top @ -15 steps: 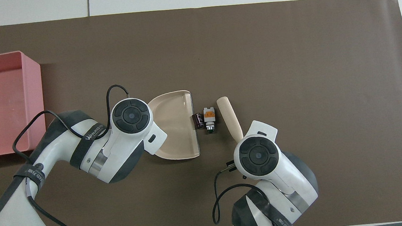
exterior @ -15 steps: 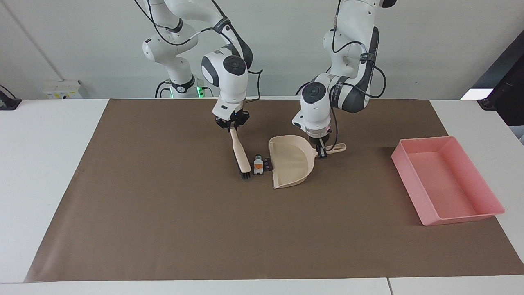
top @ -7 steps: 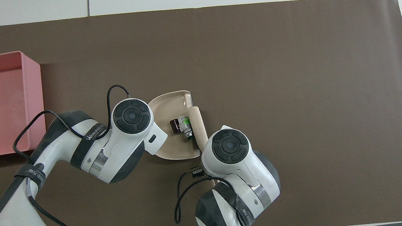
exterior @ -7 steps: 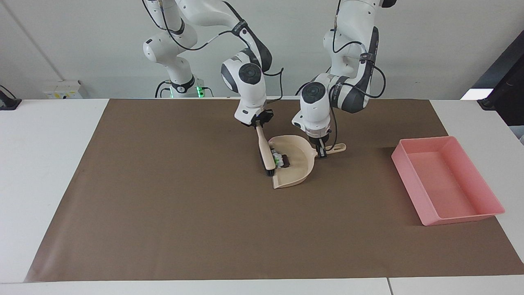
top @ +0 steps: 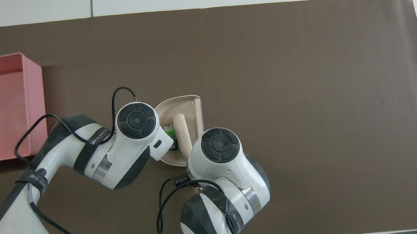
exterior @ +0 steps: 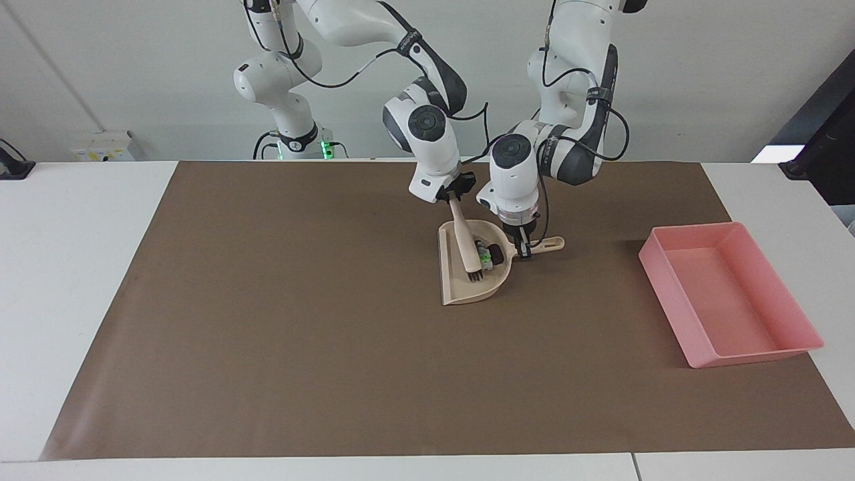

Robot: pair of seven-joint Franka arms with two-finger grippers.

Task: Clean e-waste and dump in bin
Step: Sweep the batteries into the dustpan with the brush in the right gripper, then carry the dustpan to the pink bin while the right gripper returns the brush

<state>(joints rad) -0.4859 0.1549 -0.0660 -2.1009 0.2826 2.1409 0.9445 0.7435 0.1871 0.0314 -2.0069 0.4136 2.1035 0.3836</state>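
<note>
The e-waste [exterior: 487, 256], a pale block and a small dark piece, lies inside the beige dustpan [exterior: 453, 284] against its back wall; in the overhead view only a green-and-dark bit of the e-waste [top: 171, 134] shows. My right gripper [exterior: 454, 195] is shut on the handle of a beige brush [exterior: 464, 237], whose dark bristles rest in the pan beside the parts. My left gripper [exterior: 525, 248] is shut on the dustpan's handle. The pink bin [exterior: 728, 294] stands empty toward the left arm's end of the table. From overhead both wrists hide their fingers.
A brown mat [exterior: 300, 334] covers most of the white table. The bin [top: 4, 108] sits on the mat's edge. The two wrists crowd close together over the dustpan [top: 195, 112] at mid-table.
The right gripper has swept the brush toward the left arm's end, pushing both parts from the mat into the dustpan and up to its back wall. The left gripper held the pan still.
</note>
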